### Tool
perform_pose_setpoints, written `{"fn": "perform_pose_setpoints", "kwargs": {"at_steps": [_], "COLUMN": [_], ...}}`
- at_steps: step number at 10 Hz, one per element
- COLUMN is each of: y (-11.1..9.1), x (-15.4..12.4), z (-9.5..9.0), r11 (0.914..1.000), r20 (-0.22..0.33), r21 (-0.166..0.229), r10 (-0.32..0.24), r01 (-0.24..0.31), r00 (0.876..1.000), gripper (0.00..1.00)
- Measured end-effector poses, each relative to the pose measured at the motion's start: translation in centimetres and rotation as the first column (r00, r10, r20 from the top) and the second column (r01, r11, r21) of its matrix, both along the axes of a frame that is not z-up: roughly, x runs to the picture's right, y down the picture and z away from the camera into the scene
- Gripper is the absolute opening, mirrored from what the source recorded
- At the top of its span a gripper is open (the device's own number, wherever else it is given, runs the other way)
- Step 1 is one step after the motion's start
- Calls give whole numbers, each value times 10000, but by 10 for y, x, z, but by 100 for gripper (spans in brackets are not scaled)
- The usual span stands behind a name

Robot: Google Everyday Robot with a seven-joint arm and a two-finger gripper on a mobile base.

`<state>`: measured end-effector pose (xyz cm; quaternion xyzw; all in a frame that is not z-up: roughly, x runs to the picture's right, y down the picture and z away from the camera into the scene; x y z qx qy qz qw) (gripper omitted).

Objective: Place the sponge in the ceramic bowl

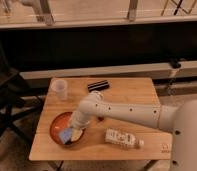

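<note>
The ceramic bowl, orange-red and shallow, sits at the front left of the wooden table. The sponge shows its light blue face inside the bowl, near the front rim. My gripper reaches down into the bowl from the right, directly beside the sponge and touching or nearly touching it. The white arm stretches back across the table to the right.
A translucent white cup stands at the back left of the table. A black flat bar lies at the back middle. A white bottle lies on its side at the front right. A dark chair stands left of the table.
</note>
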<state>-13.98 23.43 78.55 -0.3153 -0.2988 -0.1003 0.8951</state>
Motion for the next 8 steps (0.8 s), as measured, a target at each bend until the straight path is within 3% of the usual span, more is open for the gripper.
{"fn": "perform_pose_setpoints", "kwargs": {"at_steps": [3,6,8], "y": [1,0,-1], "x": [0,2,4], "z": [-7,-13,-14], "r11": [9990,9984,9984], "r20": [475,707,706], "r21": [309,347,313], "r10": [-344,-470,-499], "r01": [330,446,478], "r00": [9983,9964,9963], "gripper": [45,76,80]}}
